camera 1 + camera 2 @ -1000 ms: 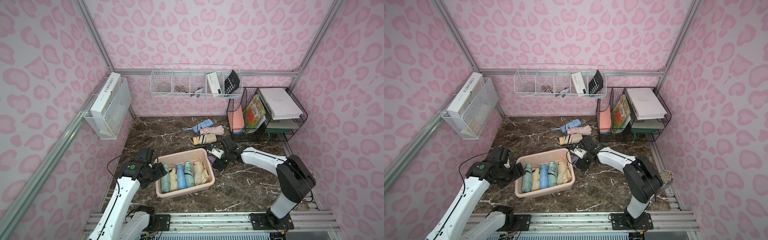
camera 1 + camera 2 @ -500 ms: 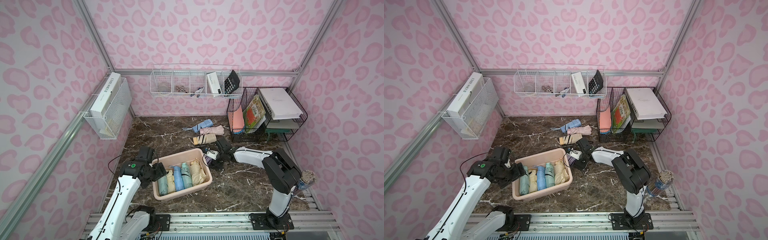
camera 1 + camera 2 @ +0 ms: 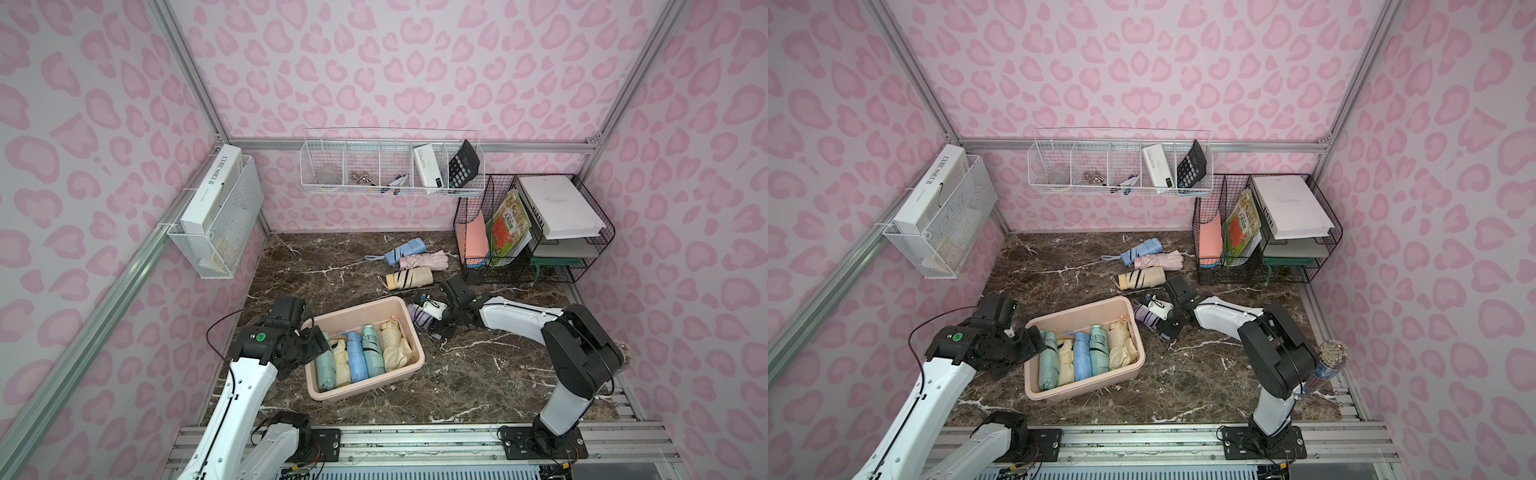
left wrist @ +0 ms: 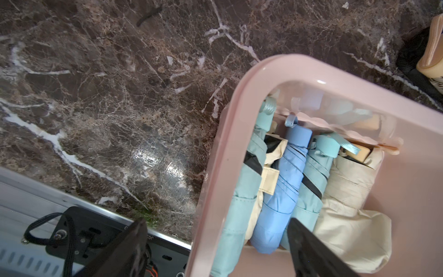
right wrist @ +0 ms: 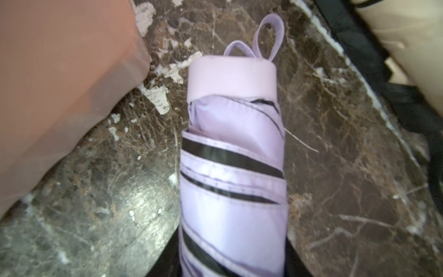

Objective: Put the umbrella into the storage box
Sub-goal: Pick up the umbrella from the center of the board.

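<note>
The pale pink rectangular plastic storage box (image 3: 374,384) sits slightly askew in the middle of the dark brown marble tabletop (image 3: 478,374). A row of five folded umbrellas (image 3: 361,353), mint, cream, blue, teal and cream, lies side by side inside it and covers most of its floor.

The lilac folded fabric umbrella with black stripes (image 3: 417,316) lies on the marble outside the storage box, just beside the corner at 2 o'clock. In the right wrist view a thin strip of marble separates them. The right gripper (image 3: 429,321) reaches in low from 3 o'clock, its black fingers pressed against both sides of the lilac umbrella. The umbrella's loop end points toward 10 o'clock.

The left gripper (image 3: 314,337) is at the box's 9 o'clock end, jaws spread wide astride the wall, one finger outside and one over the row inside.

Bare marble lies open from 3 to 6 o'clock of the box and in a band from 10 to 12 o'clock.

Near the lilac umbrella, at its 12 o'clock, lies a cream folded umbrella with black stripes (image 3: 409,277). Beyond it are a pale pink folded umbrella (image 3: 424,261) and a light blue folded umbrella (image 3: 405,251). A black wire file rack (image 3: 498,274) fills the 2 o'clock corner.
</note>
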